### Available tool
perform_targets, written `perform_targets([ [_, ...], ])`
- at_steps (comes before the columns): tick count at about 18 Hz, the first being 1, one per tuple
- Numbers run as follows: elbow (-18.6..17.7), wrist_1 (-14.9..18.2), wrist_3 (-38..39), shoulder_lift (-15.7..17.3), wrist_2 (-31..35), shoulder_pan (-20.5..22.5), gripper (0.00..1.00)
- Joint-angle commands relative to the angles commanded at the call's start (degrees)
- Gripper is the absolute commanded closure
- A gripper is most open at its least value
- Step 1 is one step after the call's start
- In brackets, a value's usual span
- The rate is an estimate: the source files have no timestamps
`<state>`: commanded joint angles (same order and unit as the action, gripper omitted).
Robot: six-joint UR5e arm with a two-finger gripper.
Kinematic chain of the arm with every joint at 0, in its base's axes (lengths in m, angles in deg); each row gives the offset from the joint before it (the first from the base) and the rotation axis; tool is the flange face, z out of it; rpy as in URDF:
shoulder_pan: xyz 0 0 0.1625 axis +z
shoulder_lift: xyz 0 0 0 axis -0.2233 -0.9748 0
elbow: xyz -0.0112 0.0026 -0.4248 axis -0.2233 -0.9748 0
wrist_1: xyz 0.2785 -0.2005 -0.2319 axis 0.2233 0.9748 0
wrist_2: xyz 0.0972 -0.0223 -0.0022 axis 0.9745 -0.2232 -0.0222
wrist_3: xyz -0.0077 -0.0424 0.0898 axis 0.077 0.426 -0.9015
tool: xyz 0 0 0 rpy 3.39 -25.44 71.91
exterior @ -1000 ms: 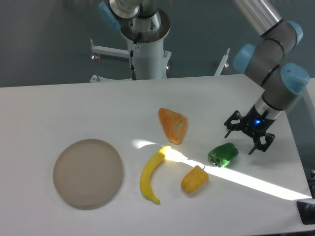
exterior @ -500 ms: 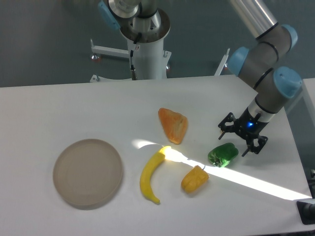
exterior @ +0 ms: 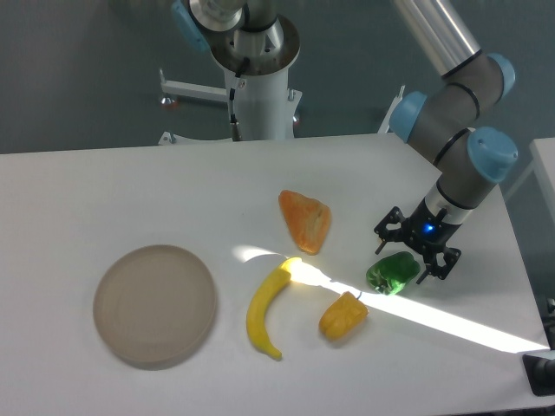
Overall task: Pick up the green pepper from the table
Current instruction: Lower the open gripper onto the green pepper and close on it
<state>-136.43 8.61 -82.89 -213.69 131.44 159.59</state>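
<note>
1. Since the earlier frames, the gripper [exterior: 414, 256] has shifted left and slightly down, and now hangs right over the upper right part of the green pepper [exterior: 392, 274].
2. Its jaws are spread apart, one finger to the upper left of the pepper and one to its right; whether either touches it cannot be told.
3. That pepper lies on the table [exterior: 130, 191], partly under the jaws and mostly below-left of them, at the edge of a bright sunlit stripe.
4. Further left and below the jaws sits a yellow-orange pepper [exterior: 342, 317]; left of them lies an orange pepper piece [exterior: 305, 220].
5. Well to the left lie a banana [exterior: 265, 307] and a round plate [exterior: 154, 304].
</note>
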Motion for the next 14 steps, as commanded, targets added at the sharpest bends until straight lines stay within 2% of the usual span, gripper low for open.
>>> perform_targets([
  [3, 0.5, 0.1, 0.0, 0.0, 0.3, 0.1, 0.53],
  [4, 0.4, 0.1, -0.1, 0.0, 0.4, 0.1, 0.62],
  [6, 0.5, 0.2, 0.0, 0.0, 0.4, 0.1, 0.68],
  [9, 1.1, 0.3, 0.1, 0.0, 0.4, 0.1, 0.70],
  [14, 6.5, 0.9, -0.2, -0.4, 1.5, 0.0, 0.70],
])
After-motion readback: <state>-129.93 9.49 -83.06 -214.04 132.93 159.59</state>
